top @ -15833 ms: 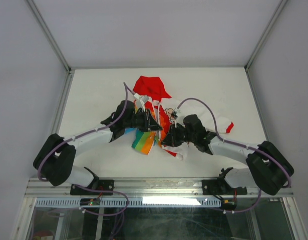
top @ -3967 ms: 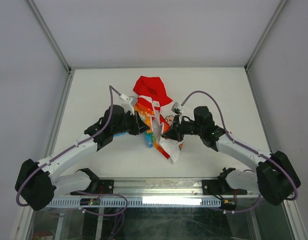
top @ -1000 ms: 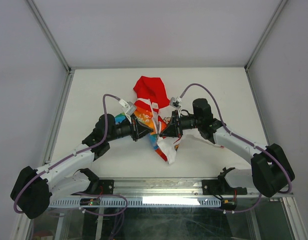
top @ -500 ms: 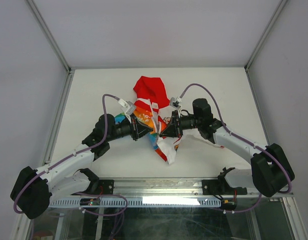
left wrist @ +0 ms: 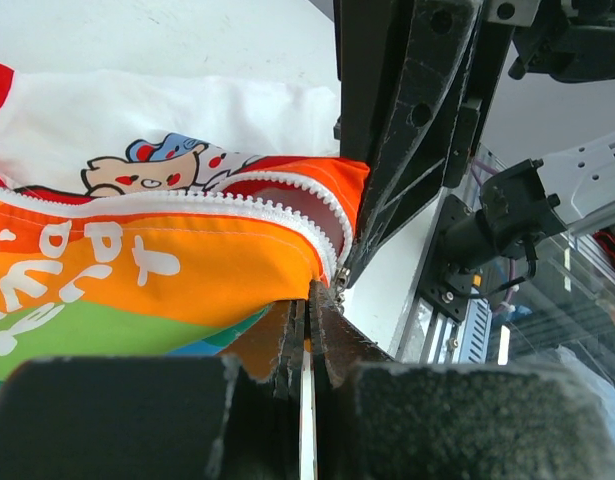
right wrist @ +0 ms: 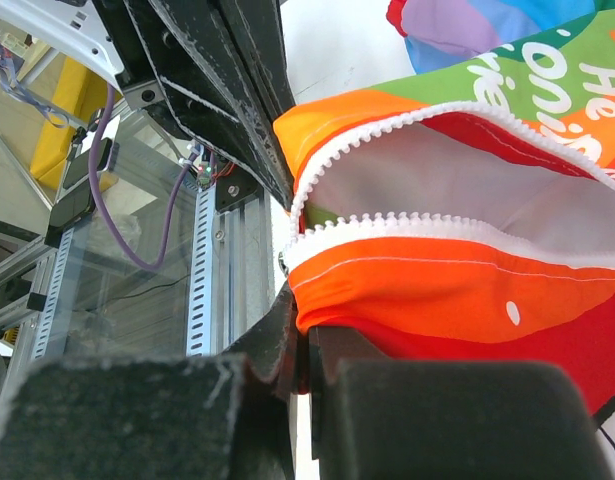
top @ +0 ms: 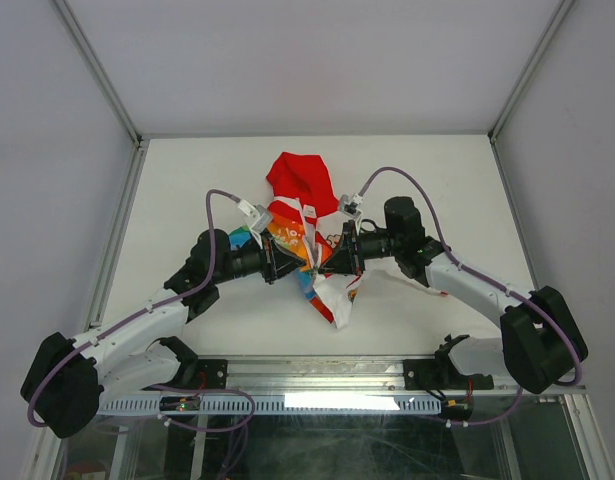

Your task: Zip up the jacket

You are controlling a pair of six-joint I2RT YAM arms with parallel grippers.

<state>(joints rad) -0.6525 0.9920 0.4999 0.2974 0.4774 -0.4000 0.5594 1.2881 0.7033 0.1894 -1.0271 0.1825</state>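
Observation:
The jacket (top: pixel 305 182), with its red hood to the back and rainbow panel, lies bunched in the middle of the table. My left gripper (top: pixel 305 262) and right gripper (top: pixel 321 262) meet tip to tip over its orange front edge. In the left wrist view my left gripper (left wrist: pixel 315 300) is shut on the orange hem (left wrist: pixel 167 270) beside the white zipper teeth (left wrist: pixel 237 205). In the right wrist view my right gripper (right wrist: pixel 305 345) is shut on the other orange hem (right wrist: pixel 417 275) below its zipper teeth (right wrist: pixel 407 228). The zipper is open here.
The white table (top: pixel 187 190) has raised metal edges at the left (top: pixel 122 220) and right (top: pixel 512 210). The arm bases stand on the front rail (top: pixel 317 375). Purple cables loop above both wrists.
Over the last second nothing has visibly moved. Since 4 s ago both grippers have lifted the jacket's front edge.

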